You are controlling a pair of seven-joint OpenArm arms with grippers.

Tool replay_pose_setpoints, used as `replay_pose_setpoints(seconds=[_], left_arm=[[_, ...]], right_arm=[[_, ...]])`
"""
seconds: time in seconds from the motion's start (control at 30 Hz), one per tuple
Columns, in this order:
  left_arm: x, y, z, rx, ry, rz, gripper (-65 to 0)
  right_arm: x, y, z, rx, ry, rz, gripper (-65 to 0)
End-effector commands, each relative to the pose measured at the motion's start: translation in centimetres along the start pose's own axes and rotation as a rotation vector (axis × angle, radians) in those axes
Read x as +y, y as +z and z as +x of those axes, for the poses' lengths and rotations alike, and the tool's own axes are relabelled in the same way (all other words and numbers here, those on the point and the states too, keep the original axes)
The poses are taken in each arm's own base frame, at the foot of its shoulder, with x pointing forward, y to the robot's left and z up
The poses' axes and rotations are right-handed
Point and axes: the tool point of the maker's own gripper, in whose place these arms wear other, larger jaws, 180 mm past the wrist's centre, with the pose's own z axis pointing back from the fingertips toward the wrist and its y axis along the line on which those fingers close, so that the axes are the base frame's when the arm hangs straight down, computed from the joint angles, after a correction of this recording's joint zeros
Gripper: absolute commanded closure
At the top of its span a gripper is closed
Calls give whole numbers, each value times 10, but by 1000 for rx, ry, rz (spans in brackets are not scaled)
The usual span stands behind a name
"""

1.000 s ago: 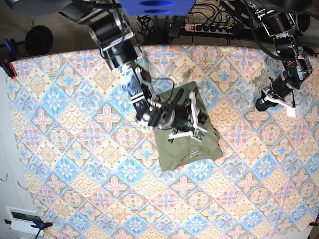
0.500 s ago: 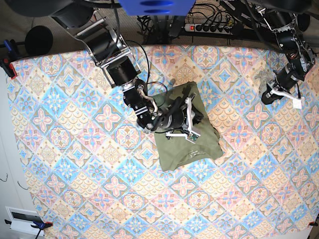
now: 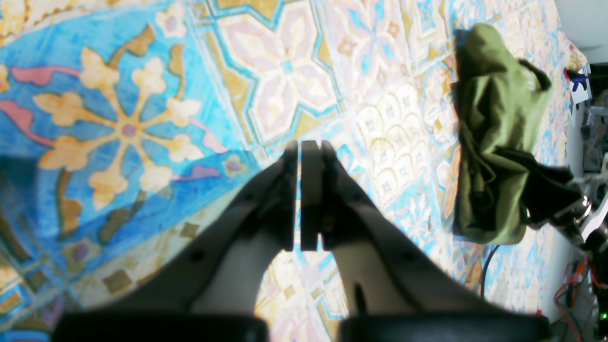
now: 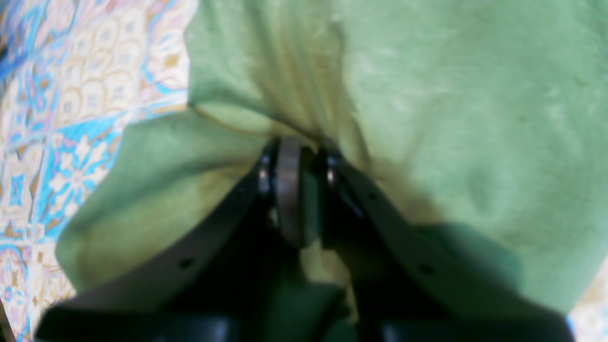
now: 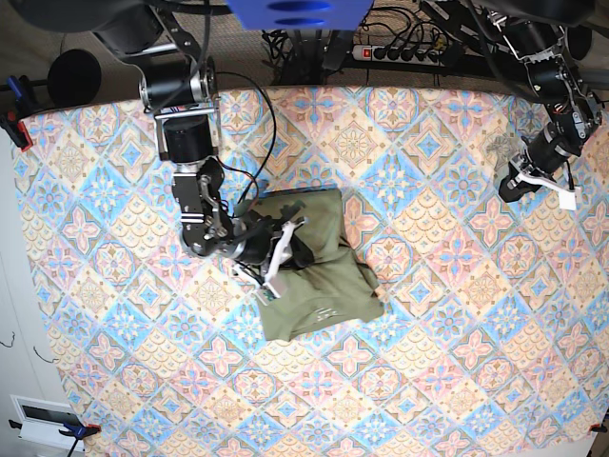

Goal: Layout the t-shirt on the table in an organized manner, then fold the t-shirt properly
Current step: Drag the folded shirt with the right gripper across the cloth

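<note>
The olive-green t-shirt [image 5: 319,271] lies bunched and wrinkled on the tile-print table [image 5: 447,314], left of its middle. My right gripper [image 5: 289,249] lies low over the shirt's left part and is shut on a fold of the fabric. In the right wrist view the gripper [image 4: 294,156] pinches a ridge of the t-shirt [image 4: 451,118], with creases running into it. My left gripper [image 5: 507,190] hangs over the table's far right side, shut and empty. In the left wrist view the gripper [image 3: 304,147] is shut above bare cloth, and the t-shirt [image 3: 489,128] lies far off.
A power strip [image 5: 409,52] and cables lie behind the table's back edge. Clamps [image 5: 17,129] hold the cloth at the left edge. A white box [image 5: 43,419] sits off the front left corner. The right arm's links [image 5: 186,143] reach over the back left.
My right gripper has dragged the t-shirt leftward and toward the front across the table. The left arm shifted slightly to the right at first and has since stayed still.
</note>
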Motion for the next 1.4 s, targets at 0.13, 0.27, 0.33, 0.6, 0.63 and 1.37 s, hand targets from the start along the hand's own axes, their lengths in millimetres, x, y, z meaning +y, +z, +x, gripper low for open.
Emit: replay_pose_setpoints(seconds=[0.13,0.27,0.33,0.6,0.63,1.37], left_arm=[[-7,4,18,-39,-29,-19,0],[-8,3,20,-44,-31,-23,0],[-8,3,20,-44,-31,-23,0],[-9,3,19,-40,-32,-23,0],[-9,3,18,-39,-32,-24,0],[-10,2,18,-37,-34,-26,0]], right_arm=[[-45,26,-5,31,-5,-108,-67],[-68,43,-11,47,6,-154,-67],[-81,54,-16,61,13,-183,-67],[-141,108,-14,-4,-78,-329,-67],[-145,113,-13,-11,-84,-341,-67],[-115,135,4,-8,76,-383,-67]])
